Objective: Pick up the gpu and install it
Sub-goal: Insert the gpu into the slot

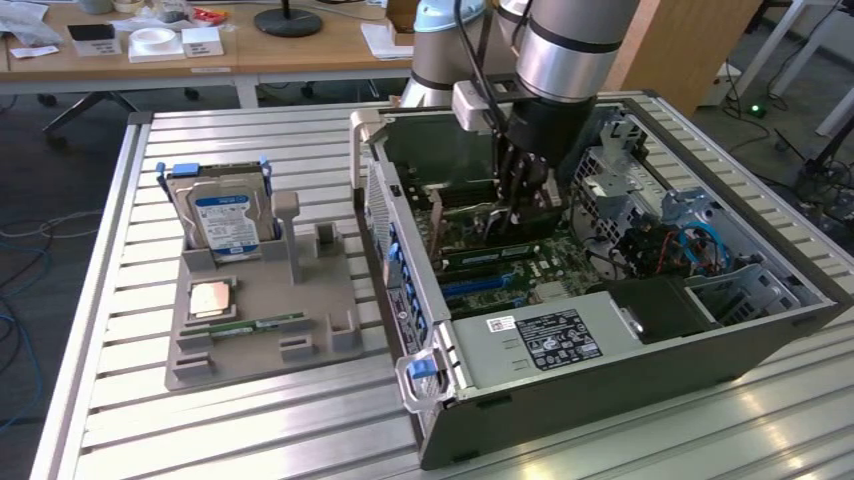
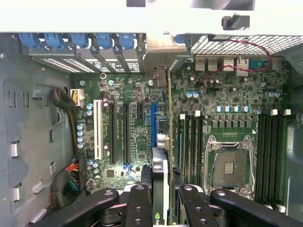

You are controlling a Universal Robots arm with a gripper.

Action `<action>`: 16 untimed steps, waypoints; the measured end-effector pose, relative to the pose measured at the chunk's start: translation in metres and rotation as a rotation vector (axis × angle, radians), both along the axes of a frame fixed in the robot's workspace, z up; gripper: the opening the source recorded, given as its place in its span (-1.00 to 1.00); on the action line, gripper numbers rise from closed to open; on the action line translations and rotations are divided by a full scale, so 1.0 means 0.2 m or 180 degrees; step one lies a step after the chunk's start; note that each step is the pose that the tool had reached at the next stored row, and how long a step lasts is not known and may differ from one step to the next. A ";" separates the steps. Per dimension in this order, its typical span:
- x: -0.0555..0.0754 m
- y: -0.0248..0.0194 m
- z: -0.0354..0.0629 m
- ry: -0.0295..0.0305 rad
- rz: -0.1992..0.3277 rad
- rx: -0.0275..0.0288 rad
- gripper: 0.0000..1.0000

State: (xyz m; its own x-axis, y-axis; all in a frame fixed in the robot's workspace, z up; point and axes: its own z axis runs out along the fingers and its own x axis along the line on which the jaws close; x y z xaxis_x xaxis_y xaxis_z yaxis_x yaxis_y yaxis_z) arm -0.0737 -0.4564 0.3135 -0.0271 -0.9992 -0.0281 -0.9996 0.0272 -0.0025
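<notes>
Counter: I see the slatted counter [image 1: 267,440] carrying everything, with the open computer case [image 1: 641,370] lying on it as my landmark.
Tray: the grey tray [image 1: 254,360] sits outside the case on the exterior view's left. It holds the hard drive [image 1: 224,222] and the memory stick [image 1: 260,327], with no card among them.
Motherboard: the motherboard [image 2: 137,94] lies bare on the case floor.
Progress: I judge the pick-up done. The install is under way but not finished.
Gpu: the gpu [image 2: 160,170] is inside the case, standing on edge over the motherboard. Its bracket end points toward the case's rear wall.
Slot: the card's edge runs just beside the long blue slot [image 2: 154,123]. I cannot tell whether it touches it.
Gripper: the gripper [image 2: 164,189] reaches down into the case from above.
Fingers: the fingers [image 2: 137,208] are clamped on the gpu, one on each flat face, around the middle of its length.
</notes>
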 end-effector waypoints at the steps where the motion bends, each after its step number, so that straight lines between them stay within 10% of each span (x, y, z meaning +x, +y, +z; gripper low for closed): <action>1: 0.00 -0.003 -0.002 0.0000 0.0001 0.0000 -0.47; 16: 0.00 -0.027 -0.047 0.0000 0.0006 0.0000 -0.47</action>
State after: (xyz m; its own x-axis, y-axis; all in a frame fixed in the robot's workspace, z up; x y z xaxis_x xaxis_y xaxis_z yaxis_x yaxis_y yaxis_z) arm -0.0742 -0.4617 0.3041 -0.0252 -0.9993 -0.0280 -0.9997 0.0253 -0.0024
